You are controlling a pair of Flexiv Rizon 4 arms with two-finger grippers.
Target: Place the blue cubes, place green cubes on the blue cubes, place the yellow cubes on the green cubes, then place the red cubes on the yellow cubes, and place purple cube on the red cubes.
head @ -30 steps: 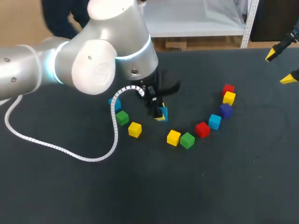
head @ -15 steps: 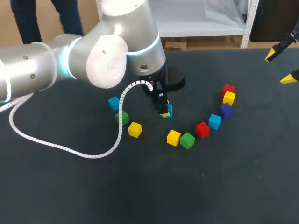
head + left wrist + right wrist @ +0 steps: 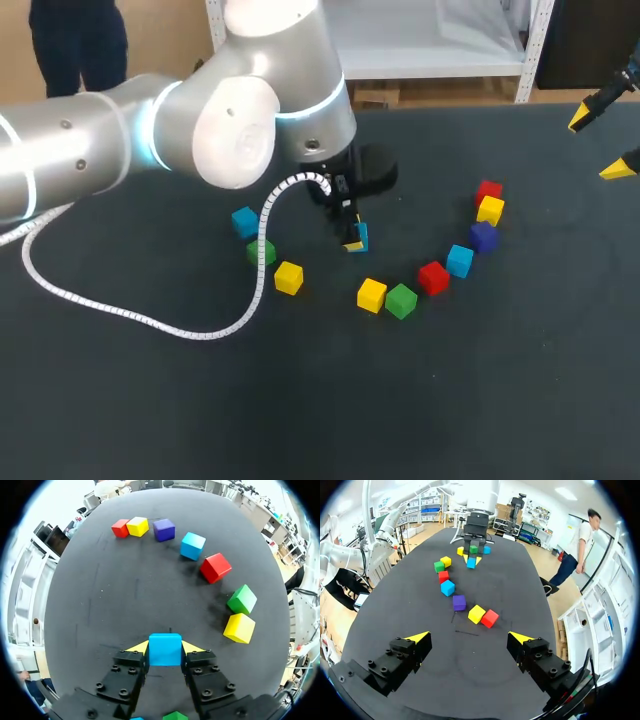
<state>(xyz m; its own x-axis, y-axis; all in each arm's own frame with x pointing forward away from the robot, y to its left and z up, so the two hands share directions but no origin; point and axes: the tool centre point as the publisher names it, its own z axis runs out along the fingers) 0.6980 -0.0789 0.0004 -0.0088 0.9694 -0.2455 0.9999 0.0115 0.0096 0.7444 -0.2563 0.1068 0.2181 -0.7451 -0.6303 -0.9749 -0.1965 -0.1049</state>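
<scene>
Blue is the colour in play: the left gripper [image 3: 165, 647] is clenched on the held blue cube [image 3: 165, 649], with a yellow tip pressed to each side. It sits low near the middle of the dark table [image 3: 150, 400], though I can't tell whether the cube touches the surface.

Ahead of those fingers the loose cubes curve away in an arc. First come the near yellow cube [image 3: 239, 628] and the near green cube [image 3: 242, 599], touching. Then come the middle red cube [image 3: 215, 567], the loose blue cube [image 3: 193, 545] and the purple cube [image 3: 164, 529]. The far yellow cube [image 3: 137, 526] and far red cube [image 3: 120, 528] sit side by side at the end.

On the arm's other side lie the third blue cube [image 3: 244, 221], second green cube [image 3: 262, 252] and third yellow cube [image 3: 289, 277].

The right gripper [image 3: 469, 639] hangs with fingers spread wide, holding nothing, well apart from every cube.
</scene>
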